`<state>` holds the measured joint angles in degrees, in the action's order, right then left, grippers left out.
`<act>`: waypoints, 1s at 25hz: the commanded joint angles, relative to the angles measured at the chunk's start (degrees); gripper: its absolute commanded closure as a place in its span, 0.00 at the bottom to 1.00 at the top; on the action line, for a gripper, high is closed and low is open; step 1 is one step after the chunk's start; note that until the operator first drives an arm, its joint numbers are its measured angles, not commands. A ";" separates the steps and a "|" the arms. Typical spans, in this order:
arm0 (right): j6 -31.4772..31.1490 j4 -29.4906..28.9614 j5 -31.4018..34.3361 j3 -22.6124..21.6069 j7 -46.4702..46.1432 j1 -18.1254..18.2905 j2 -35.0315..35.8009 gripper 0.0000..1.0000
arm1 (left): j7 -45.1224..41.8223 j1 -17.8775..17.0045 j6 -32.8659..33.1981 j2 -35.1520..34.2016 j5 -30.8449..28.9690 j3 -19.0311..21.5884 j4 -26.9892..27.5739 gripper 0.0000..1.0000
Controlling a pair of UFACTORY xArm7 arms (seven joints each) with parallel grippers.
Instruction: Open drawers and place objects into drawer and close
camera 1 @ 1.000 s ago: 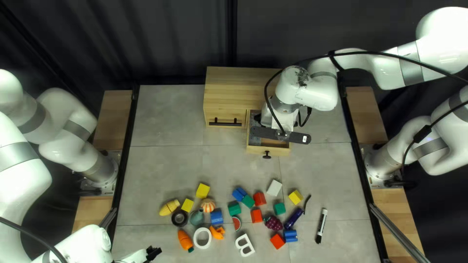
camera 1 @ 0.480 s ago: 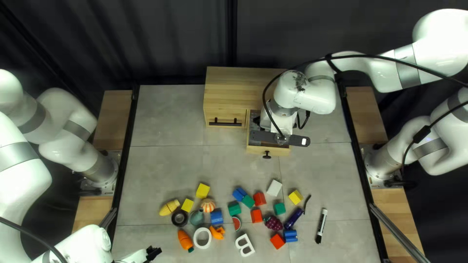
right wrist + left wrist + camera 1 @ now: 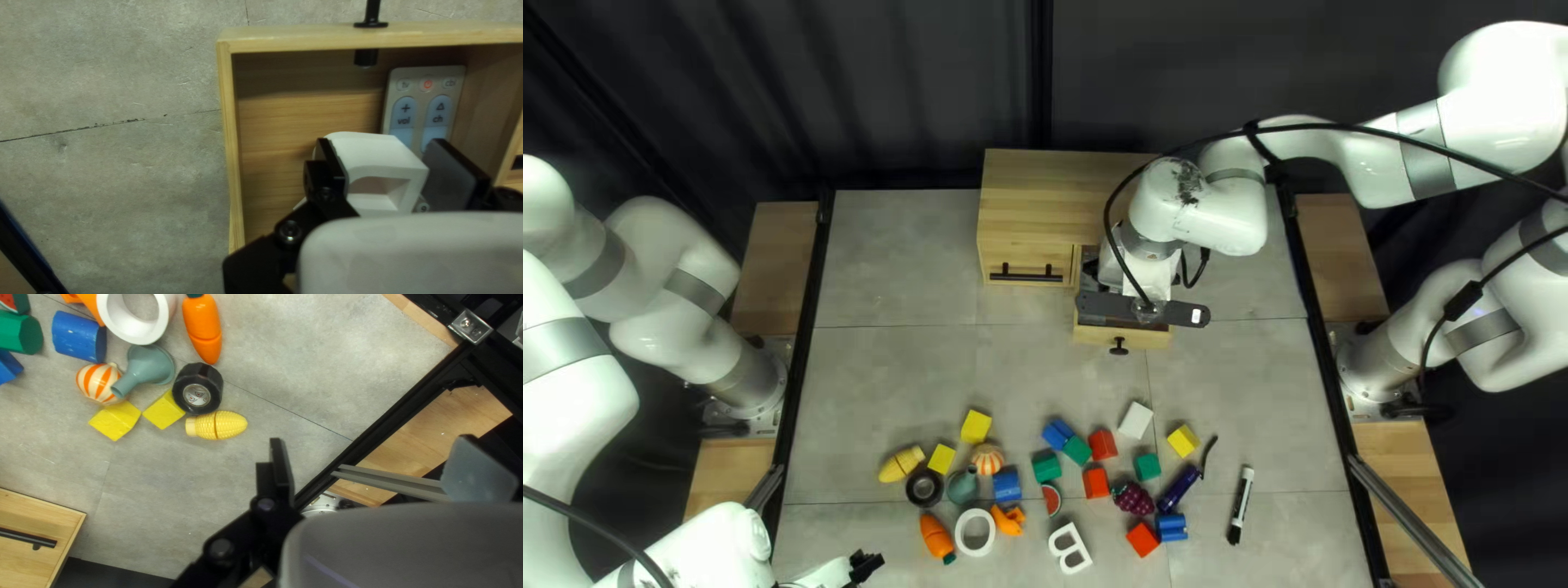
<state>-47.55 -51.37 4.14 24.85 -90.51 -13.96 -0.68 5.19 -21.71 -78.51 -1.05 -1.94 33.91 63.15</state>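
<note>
At the cabinet (image 3: pixel 1056 201), the small right drawer (image 3: pixel 1122 337) stands pulled out. My right gripper (image 3: pixel 1146 277) is over it, its fingers hidden there by the arm and mount. Seen from the right wrist, my right gripper (image 3: pixel 384 171) is shut on a hollow white block (image 3: pixel 381 155), inside the drawer (image 3: pixel 236 141). A grey remote (image 3: pixel 425 92) lies in the drawer, partly covered by that block. My left gripper (image 3: pixel 864 565) is low at the left of the top left view. In its wrist view my left gripper (image 3: pixel 368 463) is open and holds nothing.
The cabinet's wide drawer (image 3: pixel 1026 272) is shut. Across the table's near half lie several coloured blocks, toy foods such as corn (image 3: pixel 901 464) and a carrot (image 3: pixel 937 538), a black tape roll (image 3: pixel 925 487), a white ring (image 3: pixel 975 531), a white letter (image 3: pixel 1069 548) and a marker (image 3: pixel 1240 505).
My right arm's wrist and mount have shifted slightly toward the left and the near side of the top left view. The left arm, the drawer and the loose things have stayed put.
</note>
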 commanded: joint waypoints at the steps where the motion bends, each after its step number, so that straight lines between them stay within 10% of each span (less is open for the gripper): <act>1: -0.14 -0.16 0.03 0.05 -0.10 0.05 -0.15 1.00 | 0.00 0.00 0.00 0.00 0.00 0.00 0.00 0.00; 25: -3.85 2.55 0.95 0.00 -1.31 0.10 -3.85 1.00 | 0.00 0.00 0.00 0.00 0.00 0.00 0.00 0.00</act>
<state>-51.41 -49.33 5.04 24.69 -91.65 -14.02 -4.27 5.19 -21.71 -78.51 -1.05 -1.94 33.91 63.15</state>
